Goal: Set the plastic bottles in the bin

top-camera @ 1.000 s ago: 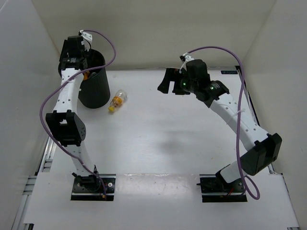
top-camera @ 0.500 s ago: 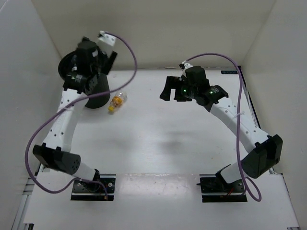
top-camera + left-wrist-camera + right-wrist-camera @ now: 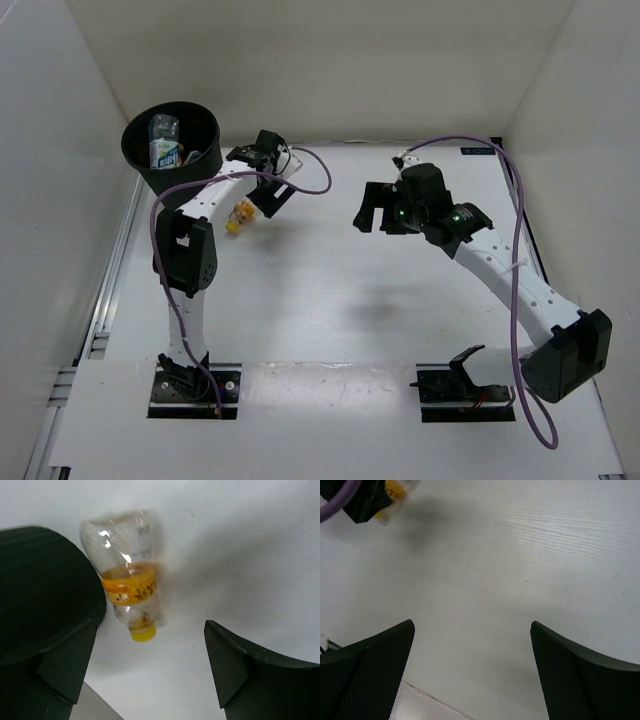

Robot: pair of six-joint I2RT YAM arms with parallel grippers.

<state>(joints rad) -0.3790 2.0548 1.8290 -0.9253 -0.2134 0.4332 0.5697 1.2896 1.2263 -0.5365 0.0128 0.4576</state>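
A clear bottle with an orange label and yellow cap (image 3: 127, 580) lies on the white table right beside the black bin (image 3: 45, 590). My left gripper (image 3: 150, 625) hangs open just above it, with its jaws wide apart and the cap between them, touching nothing. From the top the bottle (image 3: 237, 217) is partly hidden under the left gripper (image 3: 265, 195). The bin (image 3: 205, 125) stands at the far left and holds several bottles, one of them blue-green labelled (image 3: 165, 152). My right gripper (image 3: 368, 212) is open and empty over the middle of the table, as the right wrist view (image 3: 472, 625) also shows.
White walls close the table at the back and on both sides. The left arm's purple cable (image 3: 310, 180) loops over the table near the bottle. In the right wrist view the left gripper (image 3: 365, 502) and the bottle's yellow part (image 3: 395, 489) show at the top left.
My left arm has swung from over the bin down to the table beside the yellow-capped bottle, which uncovers the bottles in the bin. My right gripper has drifted slightly right and nearer.
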